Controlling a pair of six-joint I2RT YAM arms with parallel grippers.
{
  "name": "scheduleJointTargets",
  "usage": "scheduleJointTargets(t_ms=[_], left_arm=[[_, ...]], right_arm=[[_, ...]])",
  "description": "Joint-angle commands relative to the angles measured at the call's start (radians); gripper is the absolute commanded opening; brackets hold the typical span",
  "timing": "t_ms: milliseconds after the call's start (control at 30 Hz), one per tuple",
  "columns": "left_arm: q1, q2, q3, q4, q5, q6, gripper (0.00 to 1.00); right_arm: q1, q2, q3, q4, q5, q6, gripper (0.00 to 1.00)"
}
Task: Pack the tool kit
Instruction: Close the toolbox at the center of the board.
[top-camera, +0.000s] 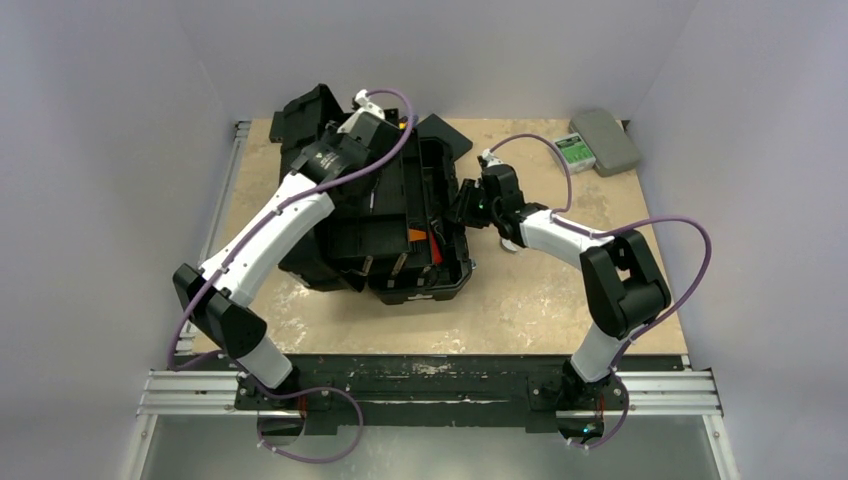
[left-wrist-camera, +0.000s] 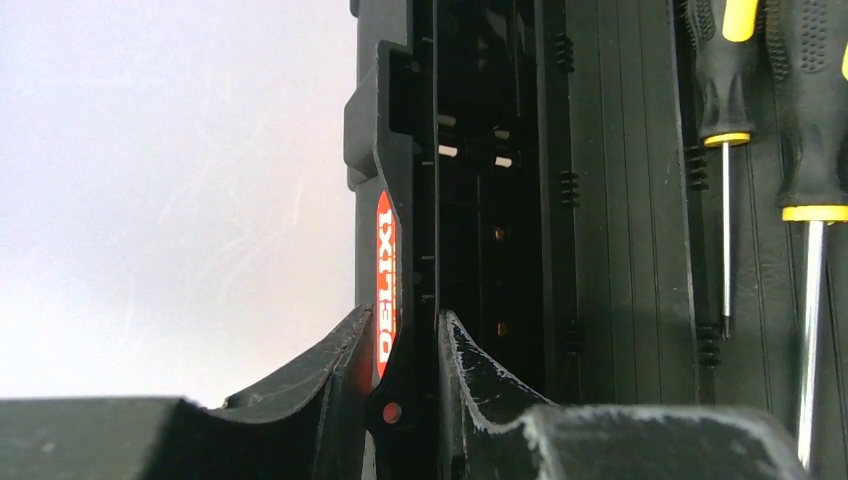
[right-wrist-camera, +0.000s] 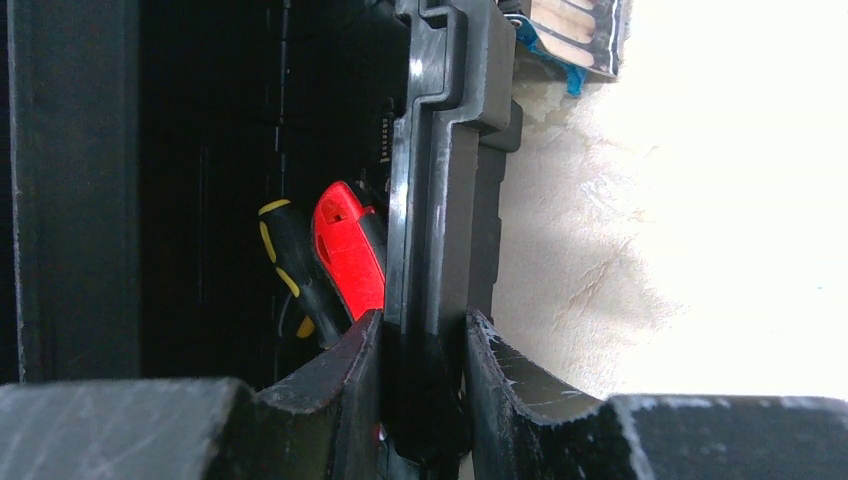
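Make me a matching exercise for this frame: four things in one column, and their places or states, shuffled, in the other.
Things
1. left gripper
2. right gripper
3. grey case
4. screwdrivers

Places or states
A. at the far right corner of the table
B. closed on the part of the toolbox that bears the red label
C. side by side against a ribbed black panel of the toolbox
D. closed on a toolbox wall, with a red-handled tool just inside it

Pairs: 1-B, 2-D, 3-A, 4-C
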Motion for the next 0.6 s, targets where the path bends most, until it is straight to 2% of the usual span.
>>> scheduleJointTargets(t_ms=[0, 100, 333, 533, 567], left_arm=[[-0.097, 0.009, 0.07, 0.106, -0.223, 0.112, 0.0], [-0.139, 0.033, 0.077, 0.137, -0.253, 0.149, 0.0], [-0.191, 0.098, 0.107, 0.134, -0.241, 0.128, 0.0], [-0.236, 0.134, 0.126, 0.135, -0.253, 0.125, 0.0], [-0.242, 0.139, 0.13, 0.138, -0.253, 0.127, 0.0]], right_arm=[[0.063, 0.001, 0.026, -0.021, 0.0, 0.064, 0.0], [0.077, -0.002, 0.027, -0.013, -0.003, 0.079, 0.0], [0.156, 0.01, 0.049, -0.002, 0.007, 0.109, 0.0], [0.172, -0.027, 0.039, -0.004, 0.012, 0.118, 0.0], [0.173, -0.039, 0.04, -0.01, 0.007, 0.115, 0.04]])
